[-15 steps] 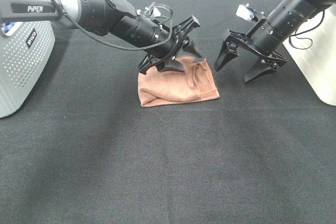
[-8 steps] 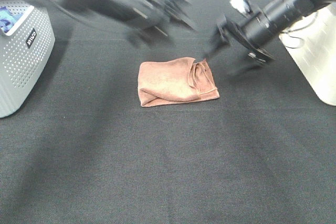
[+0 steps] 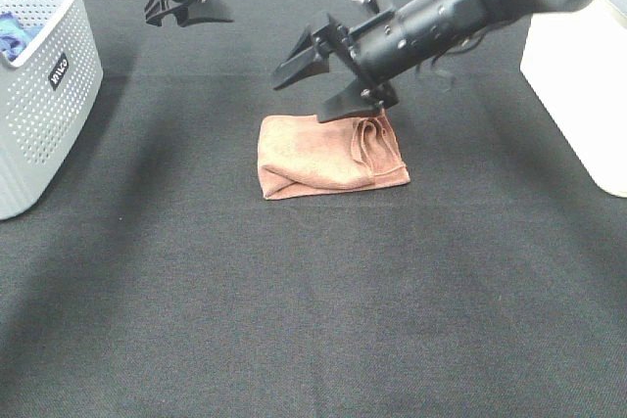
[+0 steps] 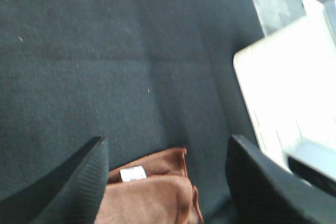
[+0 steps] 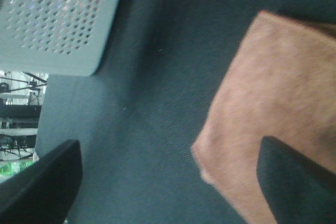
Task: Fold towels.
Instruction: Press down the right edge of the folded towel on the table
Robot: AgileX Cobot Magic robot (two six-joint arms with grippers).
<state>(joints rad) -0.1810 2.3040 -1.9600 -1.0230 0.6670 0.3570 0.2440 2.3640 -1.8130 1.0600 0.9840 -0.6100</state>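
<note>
Towel [image 3: 331, 156]: terracotta plush microfibre, folded into a rough rectangle, lying mid-table on black woven cloth [image 3: 294, 291]. White tag [image 4: 132, 173], print unreadable. Right gripper [image 3: 299, 100] is well above the towel, jaws spread, empty. Left gripper [image 3: 245, 2] is likewise spread and empty, well apart.

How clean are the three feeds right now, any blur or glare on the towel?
Exterior high: sharp and evenly lit, towel crisp, no glare on it; the white bin at the right edge is washed out. Left wrist: mostly sharp, bin blown out to plain white, the towel's tag visible but unreadable. Right wrist: towel blurred, its edge smeared; no glare.
</note>
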